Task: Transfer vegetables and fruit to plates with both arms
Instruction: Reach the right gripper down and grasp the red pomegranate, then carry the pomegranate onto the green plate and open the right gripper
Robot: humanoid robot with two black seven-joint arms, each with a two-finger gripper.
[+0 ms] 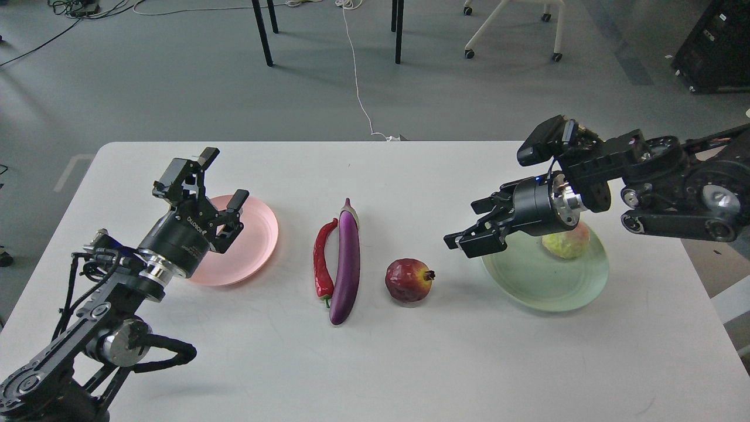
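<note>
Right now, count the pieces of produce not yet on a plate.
3: the red chili pepper and the purple eggplant lie side by side mid-table, and the pomegranate sits to their right. Only the pale yellow-green fruit is plated, on the green plate.

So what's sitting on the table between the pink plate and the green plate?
In the head view, three things lie between the pink plate and the green plate: a red chili pepper, a purple eggplant touching it, then a pomegranate.

Chili (323, 256) left of eggplant (346, 264), pomegranate (409, 281) right
</note>
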